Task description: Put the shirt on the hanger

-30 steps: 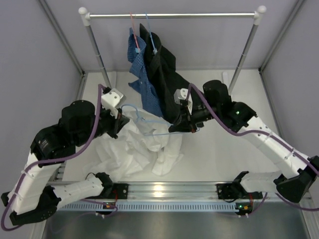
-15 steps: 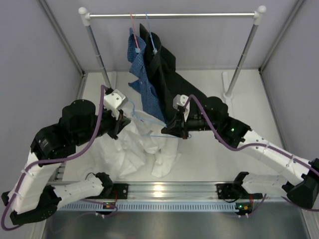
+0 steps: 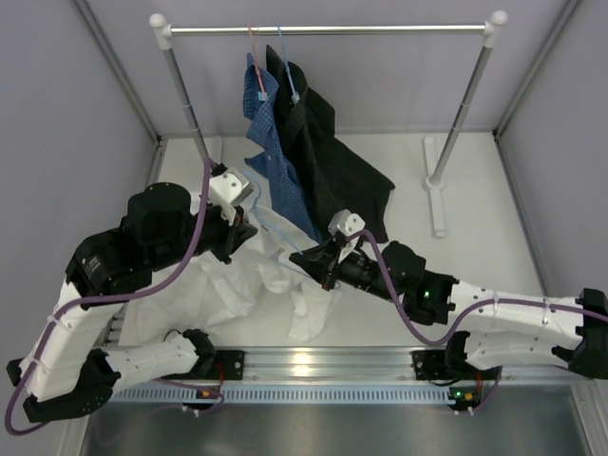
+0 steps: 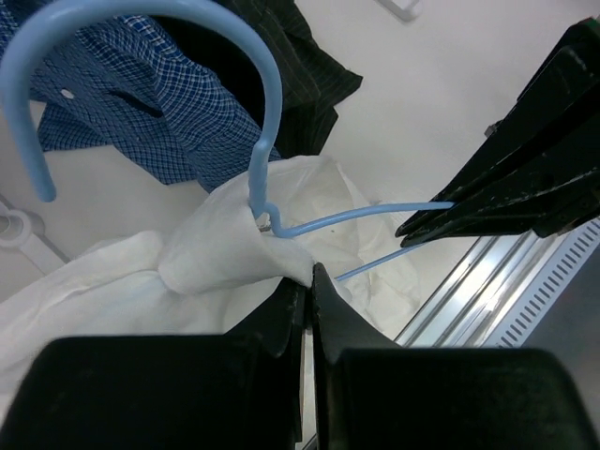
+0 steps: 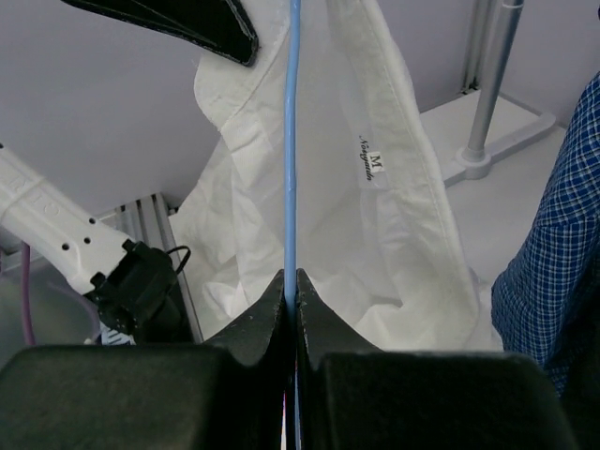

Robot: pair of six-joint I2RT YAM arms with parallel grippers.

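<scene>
Overhead, you have these items:
- **Shirt** [image 3: 223, 290]: white, heaped toward the near left corner of the table [image 3: 475, 247], with one fold lifted.
- **Hanger** [image 3: 280, 245]: light-blue wire, held off the surface near the table's middle, so fabric can be worked onto it.
- **Left gripper** [image 3: 252, 231] and **right gripper** [image 3: 304, 258]: they meet at the hanger from either side.
- **Checked shirt** [image 3: 271, 142] and **black shirt** [image 3: 332, 166]: both hang from the rail [image 3: 380, 29] along the far edge.

Left wrist view:
- Left gripper [image 4: 310, 277]: jaws pressed together on a bunch of shirt [image 4: 220, 248] just under the hanger [image 4: 267, 103] neck, pinning cloth there.
- Whether the lower wire is also caught, you probably cannot tell.
- Right gripper [image 4: 417, 225]: clamps the wire.

Right wrist view:
- Right gripper [image 5: 291, 281]: jaws closed on the hanger [image 5: 292, 141] wire, steadying it.
- Shirt [image 5: 403, 244]: collar band hangs open beside the wire.
- Size tag [image 5: 374, 159]: reads "M"; the script beside it is too small to read.
</scene>
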